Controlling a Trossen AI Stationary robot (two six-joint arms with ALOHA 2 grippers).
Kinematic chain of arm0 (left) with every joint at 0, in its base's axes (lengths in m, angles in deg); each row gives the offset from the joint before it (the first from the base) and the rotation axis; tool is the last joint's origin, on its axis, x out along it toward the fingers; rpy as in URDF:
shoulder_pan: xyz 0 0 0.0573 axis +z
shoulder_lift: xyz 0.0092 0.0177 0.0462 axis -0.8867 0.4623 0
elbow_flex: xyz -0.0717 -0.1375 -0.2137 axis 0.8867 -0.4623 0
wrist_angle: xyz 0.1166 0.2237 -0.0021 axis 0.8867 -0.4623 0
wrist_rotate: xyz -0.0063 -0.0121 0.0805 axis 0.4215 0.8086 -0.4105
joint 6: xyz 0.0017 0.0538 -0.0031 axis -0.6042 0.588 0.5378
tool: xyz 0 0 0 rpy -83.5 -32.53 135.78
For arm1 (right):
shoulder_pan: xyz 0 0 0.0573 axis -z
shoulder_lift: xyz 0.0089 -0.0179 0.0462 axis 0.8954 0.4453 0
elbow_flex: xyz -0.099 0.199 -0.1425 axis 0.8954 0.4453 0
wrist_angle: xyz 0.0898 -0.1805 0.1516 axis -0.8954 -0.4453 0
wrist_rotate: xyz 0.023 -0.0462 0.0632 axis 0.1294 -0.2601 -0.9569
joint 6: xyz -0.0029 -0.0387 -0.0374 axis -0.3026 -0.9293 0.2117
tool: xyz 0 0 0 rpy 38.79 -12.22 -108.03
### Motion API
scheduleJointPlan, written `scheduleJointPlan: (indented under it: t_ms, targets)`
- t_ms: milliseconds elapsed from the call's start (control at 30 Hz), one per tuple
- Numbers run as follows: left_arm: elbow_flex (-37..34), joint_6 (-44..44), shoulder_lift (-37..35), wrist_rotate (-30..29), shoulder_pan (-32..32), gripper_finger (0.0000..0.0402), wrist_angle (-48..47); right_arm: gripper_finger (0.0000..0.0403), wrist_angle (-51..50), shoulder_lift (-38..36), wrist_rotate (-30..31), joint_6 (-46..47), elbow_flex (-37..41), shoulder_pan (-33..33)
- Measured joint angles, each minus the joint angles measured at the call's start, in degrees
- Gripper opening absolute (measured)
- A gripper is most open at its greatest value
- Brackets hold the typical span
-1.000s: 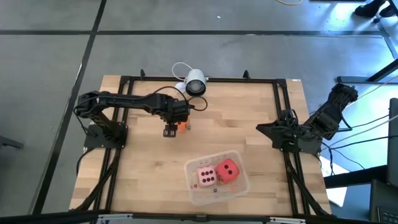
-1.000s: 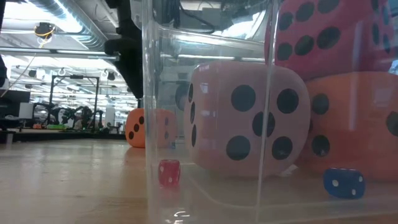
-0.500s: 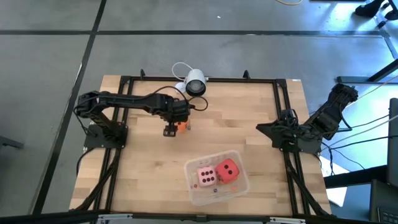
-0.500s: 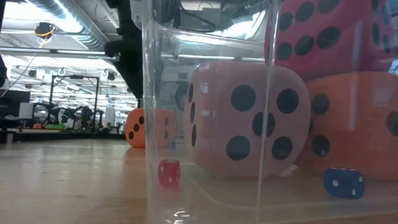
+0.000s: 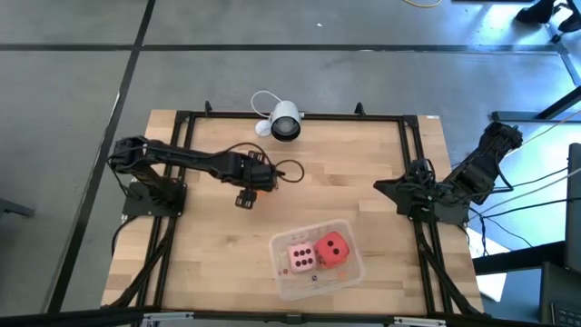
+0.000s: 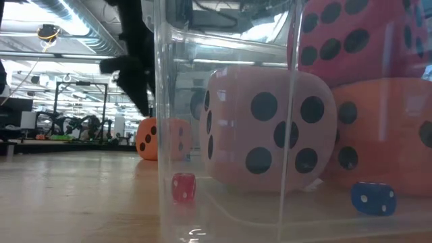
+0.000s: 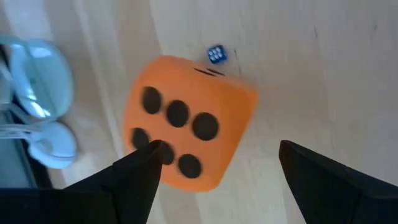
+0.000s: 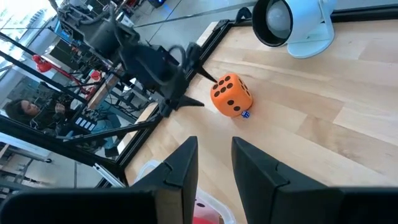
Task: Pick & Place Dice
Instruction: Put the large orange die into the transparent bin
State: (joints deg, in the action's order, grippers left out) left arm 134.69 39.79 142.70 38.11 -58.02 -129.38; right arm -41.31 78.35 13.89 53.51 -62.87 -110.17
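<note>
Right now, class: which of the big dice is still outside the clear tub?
The orange die on the bare wood beside the left tool. The pink die and red die sit inside the tub.

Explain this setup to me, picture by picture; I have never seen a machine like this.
Two dark robot arms work at a wooden table. The overhead picture shows everything; the low one looks level across the table, through a clear tub; two more come from cameras on the wrists. The left gripper is open, holding nothing, near an orange die and a tiny blue die. The right gripper waits at the right side, empty. The tub holds a pink die, a red die, another orange die and tiny dice. A white lamp stands at the far edge.
</note>
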Motion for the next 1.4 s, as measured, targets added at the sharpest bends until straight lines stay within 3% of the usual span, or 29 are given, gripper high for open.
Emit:
scheduleJointPlan:
  t_ms: [300,900,1100,1267,1400]
  targets:
    - [-7.93,0.87,0.04,-7.24,-1.55,0.0317,11.68,0.0098,0.0,0.76,-0.14,-0.02,0.0,0.0]
    - [-19.71,9.94,0.26,-11.22,-1.75,0.0317,37.59,0.0097,0.02,0.81,-1.23,0.48,0.0,0.0]
    - [-22.04,9.92,0.31,-11.06,-1.68,0.0314,42.18,0.0097,0.02,0.87,-1.23,0.69,0.0,0.0]
    - [-23.33,8.73,0.33,-10.62,-1.66,0.0269,43.0,0.0097,0.07,0.87,-1.28,1.33,0.0,0.0]
    - [-23.68,5.25,0.37,-10.24,-1.62,0.0185,41.97,0.0097,0.33,0.87,-1.65,1.31,0.0,0.0]
